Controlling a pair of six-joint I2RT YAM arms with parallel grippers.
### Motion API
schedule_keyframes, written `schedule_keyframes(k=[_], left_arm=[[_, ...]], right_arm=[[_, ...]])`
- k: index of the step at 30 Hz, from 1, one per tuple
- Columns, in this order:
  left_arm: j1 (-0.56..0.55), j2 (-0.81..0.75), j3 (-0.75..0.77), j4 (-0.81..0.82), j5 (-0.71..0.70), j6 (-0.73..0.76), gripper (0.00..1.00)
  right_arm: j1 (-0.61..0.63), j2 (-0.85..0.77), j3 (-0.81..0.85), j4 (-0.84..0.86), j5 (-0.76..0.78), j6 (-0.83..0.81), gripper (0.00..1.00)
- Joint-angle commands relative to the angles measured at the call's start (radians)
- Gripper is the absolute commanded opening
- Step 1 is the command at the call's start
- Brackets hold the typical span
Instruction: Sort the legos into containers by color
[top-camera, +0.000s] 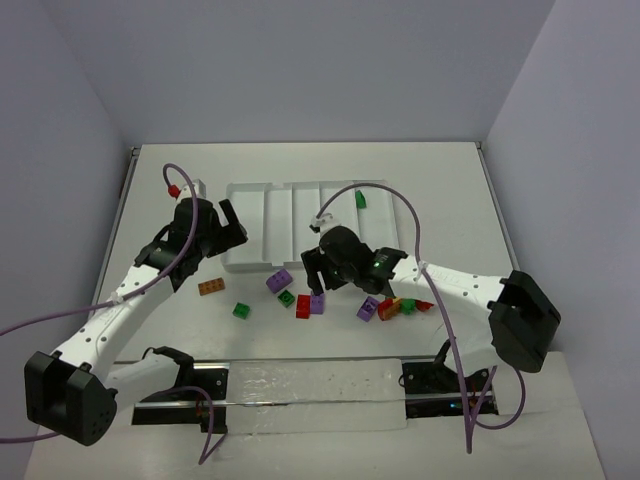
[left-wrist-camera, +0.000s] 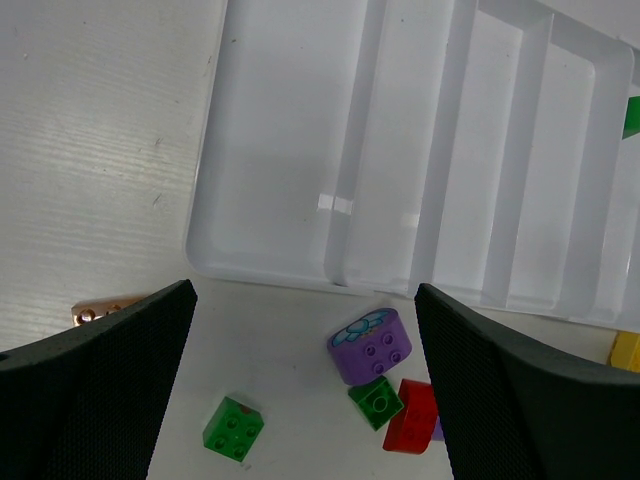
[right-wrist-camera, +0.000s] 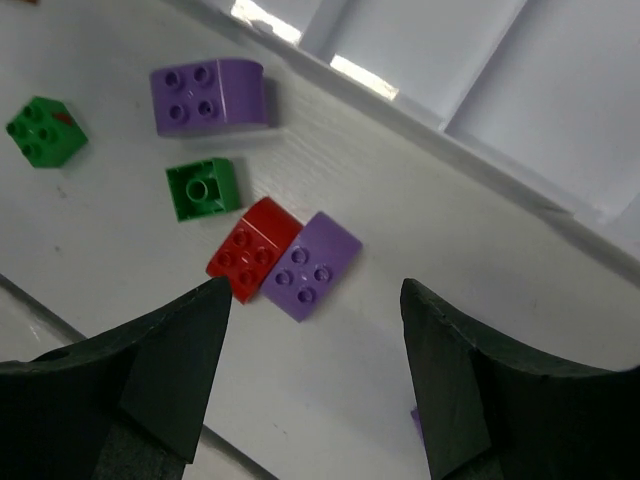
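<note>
Closest in, loose legos (top-camera: 241, 310) on the surface (top-camera: 450, 200): green, red, purple, orange-brown. Just over a red brick (right-wrist-camera: 250, 250) touching a purple brick (right-wrist-camera: 310, 265), wide-open right fingers (right-wrist-camera: 150, 370), holding nothing. By the near left corner of the white tray (top-camera: 245, 195), wide-open left fingers (left-wrist-camera: 100, 380), empty too. Farthest back, one green brick (top-camera: 360, 199) in the tray, near its right end.

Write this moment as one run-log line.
left jaws open, empty | right jaws open near red brick | one green brick in tray | other bricks on table
</note>
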Motion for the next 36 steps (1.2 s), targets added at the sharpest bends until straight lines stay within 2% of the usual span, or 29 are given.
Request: schedule_keyframes(k=[1, 7, 13, 18, 25, 36], left_arm=[[-0.004, -0.009, 0.044, 0.028, -0.002, -0.014, 0.99], [-0.004, -0.008, 0.048, -0.018, 0.036, -0.008, 0.99], [-0.004, -0.033, 0.056, -0.062, 0.042, 0.005, 0.99], [-0.004, -0.063, 0.039, -0.077, 0.057, -0.003, 0.99], [-0.004, -0.082, 0.028, -0.097, 0.045, -0.025, 0.99], [-0.004, -0.038, 0.026, -0.058, 0.052, -0.02, 0.99]], right_arm=[[0.003, 0.029, -0.024, -0.025, -0.007, 0.044, 0.78], [0.007, 0.046, -0.05, 0.02, 0.038, 0.259, 0.8], [0.01, 0.106, -0.043, 0.078, 0.019, 0.361, 0.79], [0.015, 0.172, -0.006, 0.062, 0.046, 0.386, 0.77], [0.015, 0.204, 0.024, 0.037, 0.105, 0.388, 0.67], [0.016, 0.213, 0.016, -0.015, 0.142, 0.34, 0.63]])
